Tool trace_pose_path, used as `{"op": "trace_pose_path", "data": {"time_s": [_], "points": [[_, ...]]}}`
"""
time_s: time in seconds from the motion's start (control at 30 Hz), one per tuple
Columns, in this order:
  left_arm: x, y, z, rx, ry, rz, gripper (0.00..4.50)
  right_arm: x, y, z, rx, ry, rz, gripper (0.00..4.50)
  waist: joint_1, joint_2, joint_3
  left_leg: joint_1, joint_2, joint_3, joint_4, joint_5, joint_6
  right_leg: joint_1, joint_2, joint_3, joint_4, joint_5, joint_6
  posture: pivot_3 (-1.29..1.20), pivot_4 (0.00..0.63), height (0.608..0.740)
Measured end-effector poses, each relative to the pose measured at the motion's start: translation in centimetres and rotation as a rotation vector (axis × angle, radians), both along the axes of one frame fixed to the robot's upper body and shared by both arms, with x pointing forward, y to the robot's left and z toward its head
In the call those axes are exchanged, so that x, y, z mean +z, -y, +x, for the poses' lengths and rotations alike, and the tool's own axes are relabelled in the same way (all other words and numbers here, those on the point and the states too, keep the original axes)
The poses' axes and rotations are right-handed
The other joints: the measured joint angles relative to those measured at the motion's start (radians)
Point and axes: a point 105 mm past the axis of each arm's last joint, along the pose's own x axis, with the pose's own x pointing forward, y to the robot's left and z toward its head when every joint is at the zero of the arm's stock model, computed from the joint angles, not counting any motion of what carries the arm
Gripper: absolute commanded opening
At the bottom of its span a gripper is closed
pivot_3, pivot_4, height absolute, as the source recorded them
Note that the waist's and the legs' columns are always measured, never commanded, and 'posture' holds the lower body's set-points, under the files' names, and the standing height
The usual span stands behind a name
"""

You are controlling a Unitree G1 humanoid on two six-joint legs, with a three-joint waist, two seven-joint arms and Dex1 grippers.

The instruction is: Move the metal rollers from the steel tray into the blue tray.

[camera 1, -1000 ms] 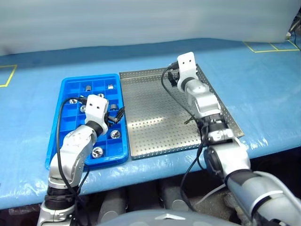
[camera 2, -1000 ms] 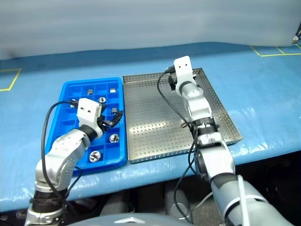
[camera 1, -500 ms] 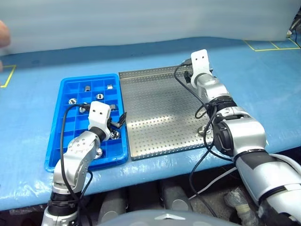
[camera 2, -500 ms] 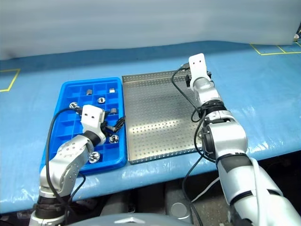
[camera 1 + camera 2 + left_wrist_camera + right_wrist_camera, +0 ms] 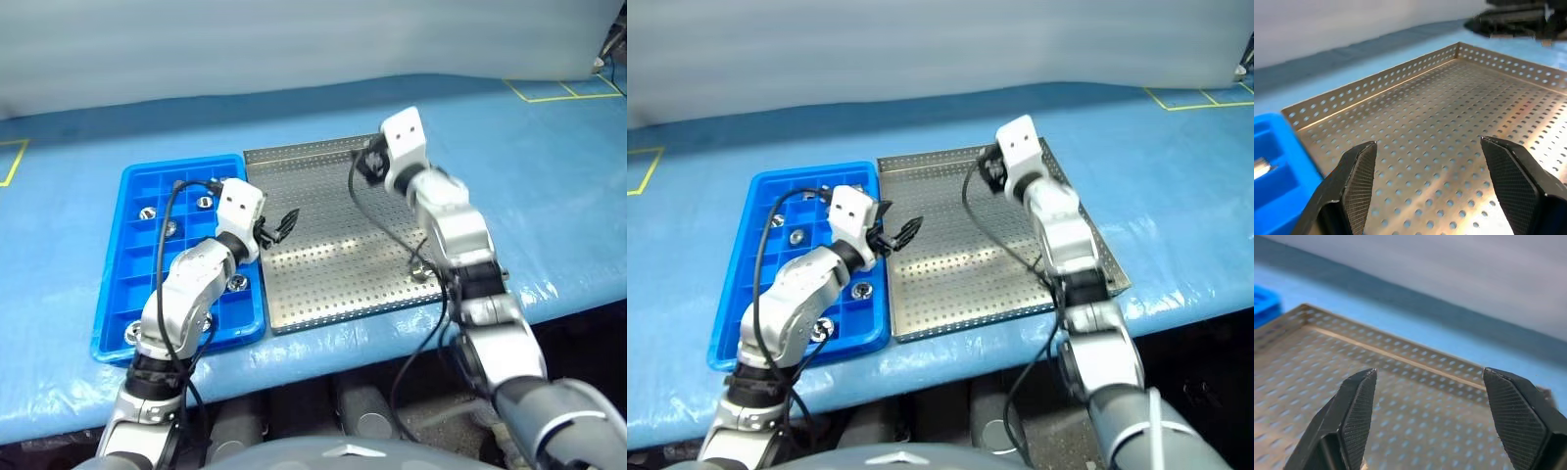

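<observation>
Your left gripper (image 5: pixel 284 223) hung just past the blue tray's (image 5: pixel 113 294) right rim, over the near-left part of the steel tray (image 5: pixel 323 284), with the forearm slanting up across the blue tray from its near edge. Its two black fingers (image 5: pixel 1354 183) stood spread with nothing between them; in the left wrist view only perforated floor showed in the gap.

Your right gripper (image 5: pixel 370 163) sat above the steel tray's far-right corner, pointing in toward the tray's middle, the arm running back along the tray's right edge toward its near-right corner. Its fingers (image 5: pixel 1356 411) were also spread and empty, framing the far rim of the steel tray in the right wrist view.

The steel tray looked bare but for a metal roller beside your right arm: a shiny perforated floor with low holed rims, lying on the blue-covered table (image 5: pixel 549 186) with its left edge touching the blue tray.

The other metal rollers (image 5: pixel 147 211) were all in the blue tray, one per square compartment. A few lay near its far-left corner, one (image 5: pixel 238 283) sat by the right rim beside your left forearm, and one (image 5: pixel 132 333) lay at the near-left corner. They were small, bright and ring-like.
</observation>
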Motion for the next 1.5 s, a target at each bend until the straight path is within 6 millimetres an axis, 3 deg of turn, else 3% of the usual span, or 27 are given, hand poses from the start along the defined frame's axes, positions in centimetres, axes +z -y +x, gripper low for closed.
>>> {"op": "trace_pose_path", "data": {"time_s": [0.07, 0.23, 0.43, 0.53, 0.67, 0.87, 1.0, 1.2, 1.5], "points": [[0.4, 1.6, 0.9, -0.059, 0.014, 0.01, 3.7, -0.7, 0.2, -3.2, 0.024, -0.013, -0.022, 3.64, -0.022, 0.0, 0.0, -0.001, -0.001, 0.001, 0.004, -0.002, 0.002, 0.001, 0.0, 0.001, 0.0, 0.0, 0.002, -0.51, 0.15, 0.74], [1.0, 6.1, 3.0, -0.222, 0.035, 0.049, 3.7, -1.3, 2.2, -7.5, -0.052, -0.034, -0.069, 3.64, -0.126, 0.0, 0.0, 0.003, -0.006, 0.003, 0.009, -0.002, 0.005, 0.006, -0.003, 0.005, -0.001, -0.007, 0.008, -0.6, 0.15, 0.74], [-2.0, 11.2, 3.2, -0.424, -0.04, 0.149, 3.7, -3.1, 2.7, -11.9, -0.022, -0.111, -0.079, 3.64, -0.276, -0.001, 0.001, 0.006, -0.007, 0.007, 0.006, -0.002, 0.006, 0.005, -0.003, 0.012, 0.001, -0.007, 0.016, -0.7, 0.15, 0.74], [-3.4, 12.4, 3.3, -0.455, -0.077, 0.188, 3.7, -2.6, 1.2, -13.8, 0.062, -0.103, -0.089, 3.64, -0.366, -0.003, 0.002, 0.008, -0.007, 0.009, 0.004, -0.003, 0.007, 0.006, -0.002, 0.015, 0.001, -0.007, 0.017, -0.72, 0.15, 0.74], [-4.8, 13.3, 3.6, -0.452, -0.093, 0.252, 3.7, -2.3, 1.2, -14.2, 0.056, -0.093, -0.091, 3.64, -0.455, -0.009, 0.004, 0.009, -0.007, 0.011, 0.006, -0.003, 0.008, 0.009, -0.004, 0.018, 0.0, -0.005, 0.02, -0.74, 0.15, 0.74], [-5.5, 12.8, 4.2, -0.416, -0.099, 0.265, 3.7, -2.3, 1.8, -14.3, 0.016, -0.1, -0.094, 3.64, -0.549, -0.013, 0.005, 0.01, -0.008, 0.014, 0.007, -0.001, 0.011, 0.01, -0.009, 0.019, 0.0, -0.002, 0.026, -0.73, 0.15, 0.74], [-4.4, 12.0, 4.8, -0.376, -0.133, 0.128, 3.7, -2.3, 1.7, -14.3, 0.017, -0.099, -0.093, 3.64, -0.574, -0.014, 0.005, 0.011, -0.009, 0.016, 0.007, 0.0, 0.013, 0.01, -0.012, 0.019, 0.0, 0.0, 0.029, -0.71, 0.15, 0.74], [-2.0, 10.9, 4.8, -0.345, -0.108, 0.001, 3.7, -2.1, 1.1, -13.8, 0.045, -0.091, -0.092, 3.64, -0.574, -0.016, 0.006, 0.011, -0.009, 0.018, 0.007, 0.001, 0.014, 0.011, -0.013, 0.02, 0.0, 0.001, 0.031, -0.66, 0.15, 0.74], [-3.8, 7.1, 6.0, -0.173, -0.068, 0.178, 3.7, -2.7, 1.0, -12.9, 0.053, -0.112, -0.093, 3.64, -0.541, -0.016, 0.006, 0.011, -0.01, 0.019, 0.007, 0.001, 0.014, 0.01, -0.013, 0.021, 0.0, 0.001, 0.032, -0.64, 0.15, 0.74]]}}
